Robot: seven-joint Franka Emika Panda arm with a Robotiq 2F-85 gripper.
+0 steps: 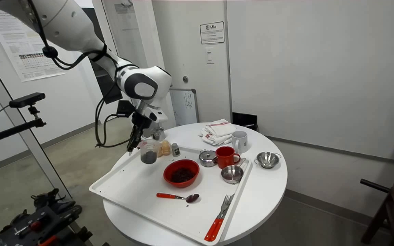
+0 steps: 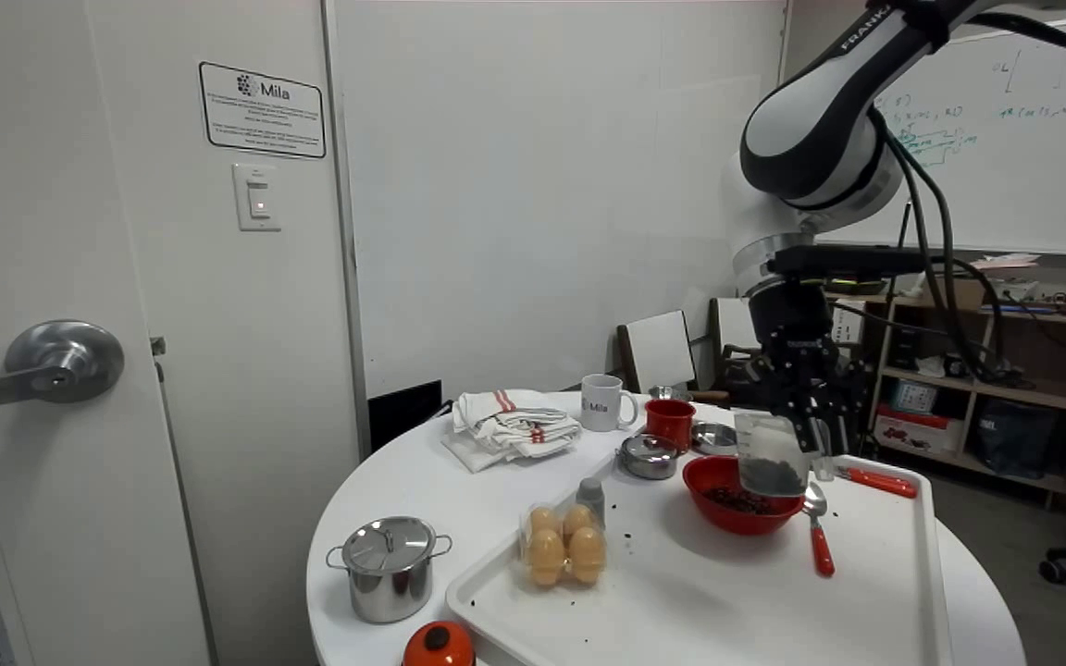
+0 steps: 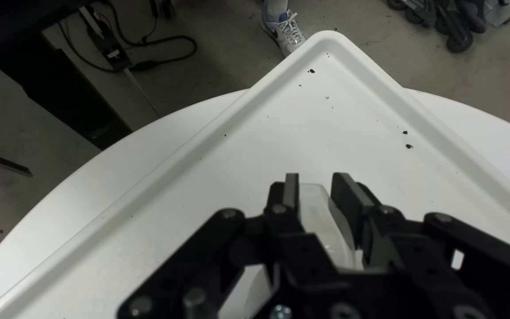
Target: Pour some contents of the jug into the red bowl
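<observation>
The jug point(image 1: 148, 152) is a clear plastic cup-sized vessel with dark contents in its lower part. It also shows in an exterior view point(image 2: 774, 462), where it hangs in front of the red bowl point(image 2: 727, 521) and hides part of it. My gripper point(image 2: 820, 433) is shut on the jug's handle point(image 3: 323, 221), which runs between the pads in the wrist view. The jug is nearly upright above the tray. The red bowl point(image 1: 182, 183) sits on the tray with dark bits inside, apart from the jug. The bowl is out of the wrist view.
A white tray point(image 1: 128, 184) lies on a round table. Plastic eggs point(image 2: 547, 555) and a grey shaker point(image 2: 590, 499) stand near the jug. A red cup point(image 1: 225, 157), steel pans, a white mug point(image 1: 239, 140), a spoon point(image 1: 173, 196) and cutlery surround the bowl. A steel pot point(image 2: 390, 573) stands on the table.
</observation>
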